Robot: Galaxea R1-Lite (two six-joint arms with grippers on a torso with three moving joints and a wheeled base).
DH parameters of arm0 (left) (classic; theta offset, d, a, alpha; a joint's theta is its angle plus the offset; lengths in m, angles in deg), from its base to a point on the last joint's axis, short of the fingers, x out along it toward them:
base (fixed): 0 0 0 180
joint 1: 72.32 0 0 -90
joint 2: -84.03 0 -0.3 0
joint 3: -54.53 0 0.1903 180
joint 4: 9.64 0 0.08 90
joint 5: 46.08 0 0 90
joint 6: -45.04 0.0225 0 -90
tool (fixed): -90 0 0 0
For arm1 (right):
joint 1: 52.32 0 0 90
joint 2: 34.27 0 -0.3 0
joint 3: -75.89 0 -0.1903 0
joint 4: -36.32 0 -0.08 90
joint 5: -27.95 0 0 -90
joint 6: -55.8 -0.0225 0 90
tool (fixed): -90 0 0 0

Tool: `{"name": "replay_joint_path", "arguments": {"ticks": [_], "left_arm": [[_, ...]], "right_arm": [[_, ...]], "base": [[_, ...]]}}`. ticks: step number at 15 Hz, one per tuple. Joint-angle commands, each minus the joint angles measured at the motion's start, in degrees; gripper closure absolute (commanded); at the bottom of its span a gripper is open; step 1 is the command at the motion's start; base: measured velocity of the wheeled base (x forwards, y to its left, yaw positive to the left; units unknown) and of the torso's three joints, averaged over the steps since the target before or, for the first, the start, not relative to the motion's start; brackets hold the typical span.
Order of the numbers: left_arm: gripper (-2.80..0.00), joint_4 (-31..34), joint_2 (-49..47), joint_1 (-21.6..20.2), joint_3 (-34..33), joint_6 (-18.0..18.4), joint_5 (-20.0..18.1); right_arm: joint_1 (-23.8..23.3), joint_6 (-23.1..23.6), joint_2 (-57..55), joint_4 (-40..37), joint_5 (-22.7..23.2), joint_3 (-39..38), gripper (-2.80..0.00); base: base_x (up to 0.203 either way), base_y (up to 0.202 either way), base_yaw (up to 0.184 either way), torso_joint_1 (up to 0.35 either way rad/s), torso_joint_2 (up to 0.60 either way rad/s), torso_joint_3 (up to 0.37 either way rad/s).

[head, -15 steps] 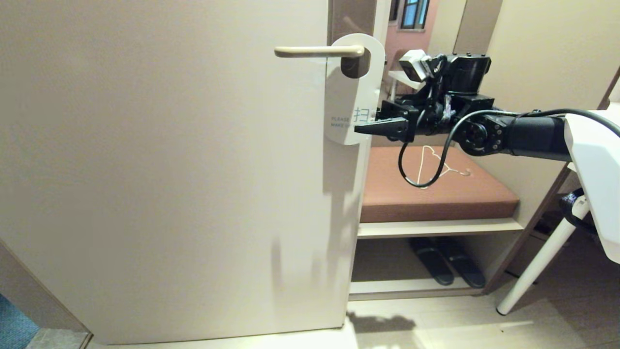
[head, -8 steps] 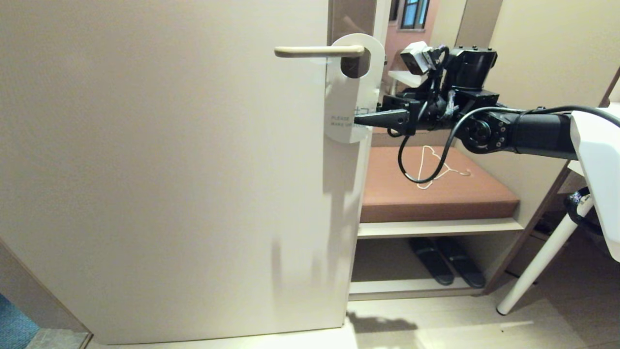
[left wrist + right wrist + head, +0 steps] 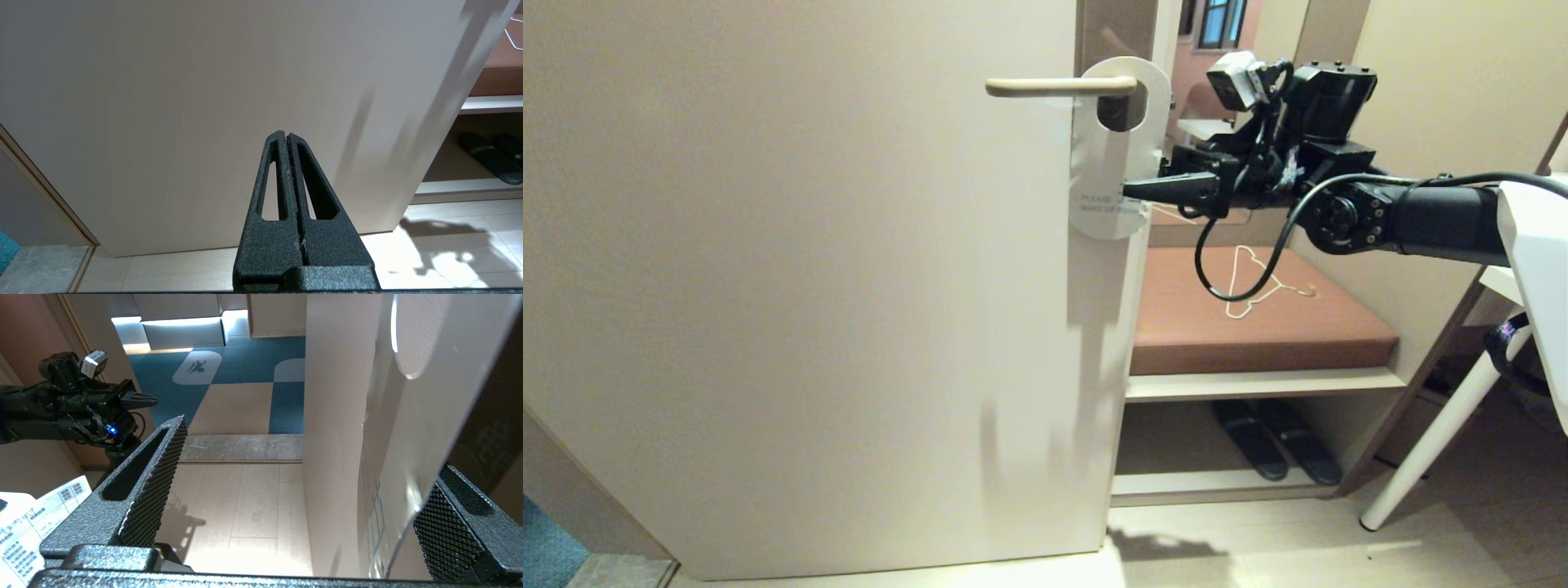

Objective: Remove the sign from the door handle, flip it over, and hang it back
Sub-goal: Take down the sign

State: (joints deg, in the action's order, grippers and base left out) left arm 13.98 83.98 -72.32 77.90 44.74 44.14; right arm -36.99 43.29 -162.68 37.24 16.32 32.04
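While the sign (image 3: 1104, 175) reads "PLEASE MAKE UP ROOM", the right gripper's (image 3: 1131, 192) fingers straddle it, spread wide.

You had warm, dim indoor light. The flat cream door panel (image 3: 809, 286) carried soft vertical shadows near its right edge. Glare washed out the pale tiled floor (image 3: 253, 522) in both wrist views. The translucent white card sign (image 3: 412, 428) was blurred close to the right wrist lens.

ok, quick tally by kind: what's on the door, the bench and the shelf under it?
sign: 1
handle: 1
wire hanger: 1
slippers: 2
total: 5
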Motion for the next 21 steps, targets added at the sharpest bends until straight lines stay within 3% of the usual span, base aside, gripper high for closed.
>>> {"name": "replay_joint_path", "arguments": {"ticks": [1, 18, 19, 20, 21], "left_arm": [[0.0, 0.0, 0.0, 0.0, 0.0, 0.0, 0.0], [0.0, 0.0, 0.0, 0.0, 0.0, 0.0, 0.0], [0.0, 0.0, 0.0, 0.0, 0.0, 0.0, 0.0], [0.0, 0.0, 0.0, 0.0, 0.0, 0.0, 0.0], [0.0, 0.0, 0.0, 0.0, 0.0, 0.0, 0.0]], "right_arm": [[0.2, -0.1, 0.1, 0.5, 0.5, 0.0, -2.8], [0.7, -0.1, 1.5, 0.4, 0.4, 0.0, -2.8], [0.6, -0.1, 1.5, 0.4, 0.3, 0.0, -2.09], [0.7, -0.1, 1.5, 0.4, 0.3, 0.0, 0.0], [0.7, -0.1, 1.5, 0.4, 0.3, 0.0, 0.0]], "base": [[0.0, 0.0, 0.0, 0.0, 0.0, 0.0], [0.0, 0.0, 0.0, 0.0, 0.0, 0.0], [0.0, 0.0, 0.0, 0.0, 0.0, 0.0], [0.0, 0.0, 0.0, 0.0, 0.0, 0.0], [0.0, 0.0, 0.0, 0.0, 0.0, 0.0]]}}
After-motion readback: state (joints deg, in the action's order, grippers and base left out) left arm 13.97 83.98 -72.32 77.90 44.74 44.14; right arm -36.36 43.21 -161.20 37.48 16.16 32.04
